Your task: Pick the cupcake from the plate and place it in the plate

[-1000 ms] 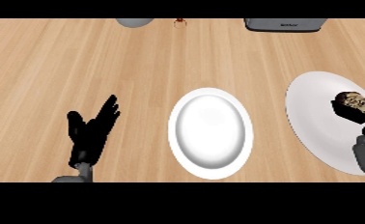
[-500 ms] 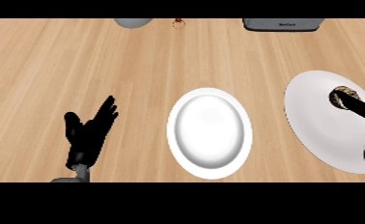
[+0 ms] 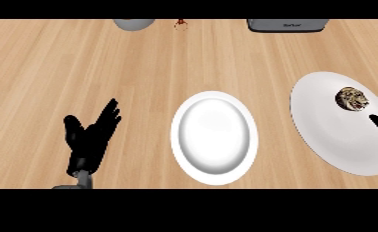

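Wooden counter (image 3: 88,66): pale planks under everything.
Left hand (image 3: 87,143): black, low at the left, open with fingers straight and pointing up, holding nothing.
Middle plate (image 3: 214,136): white, right of the left hand and apart from it.
Right plate (image 3: 332,141): white, cut by the right edge.
Cupcake (image 3: 352,99): brown, on the right plate's upper part.
Right hand (image 3: 373,121): a dark sliver at the edge, near the cupcake; cannot tell whether open or closed.

Wooden counter (image 3: 88,66), grey rounded object (image 3: 133,24), dark appliance (image 3: 286,25)
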### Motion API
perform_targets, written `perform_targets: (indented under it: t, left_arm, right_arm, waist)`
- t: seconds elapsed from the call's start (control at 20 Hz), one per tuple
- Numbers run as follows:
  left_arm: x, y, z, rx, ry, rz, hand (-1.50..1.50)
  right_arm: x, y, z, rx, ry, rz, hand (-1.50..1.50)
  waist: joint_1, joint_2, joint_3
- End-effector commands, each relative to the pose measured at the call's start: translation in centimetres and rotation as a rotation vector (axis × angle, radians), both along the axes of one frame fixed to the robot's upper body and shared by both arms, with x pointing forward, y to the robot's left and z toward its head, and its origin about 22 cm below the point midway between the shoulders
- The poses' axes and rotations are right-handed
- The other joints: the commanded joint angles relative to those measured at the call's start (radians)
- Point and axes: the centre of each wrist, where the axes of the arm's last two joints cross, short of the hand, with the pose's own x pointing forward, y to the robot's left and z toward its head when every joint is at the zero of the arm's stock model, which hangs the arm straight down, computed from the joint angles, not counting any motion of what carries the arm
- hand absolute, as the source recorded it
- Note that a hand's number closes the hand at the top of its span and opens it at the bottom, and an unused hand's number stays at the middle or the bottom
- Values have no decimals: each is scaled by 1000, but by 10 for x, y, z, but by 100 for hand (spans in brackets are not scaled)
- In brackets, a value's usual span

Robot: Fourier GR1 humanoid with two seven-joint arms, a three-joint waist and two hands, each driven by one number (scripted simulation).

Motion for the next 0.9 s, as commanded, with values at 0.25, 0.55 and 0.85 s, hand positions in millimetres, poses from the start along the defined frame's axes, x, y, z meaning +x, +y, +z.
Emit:
perform_targets:
  t: [0.25,0.55,0.85]
  left_arm:
    - [4,8,0,10,0,6,0]
    - [-20,9,-8,-3,4,2,0]
    - [6,-3,-6,15,-20,4,0]
  right_arm:
    - [-106,11,-12,48,-12,186,-150]
    - [-150,48,-18,3,85,189,-150]
    - [-178,67,-22,8,133,225,-150]
  waist:
    - [-7,-1,-1]
    - [1,0,-1]
    - [0,1,-1]
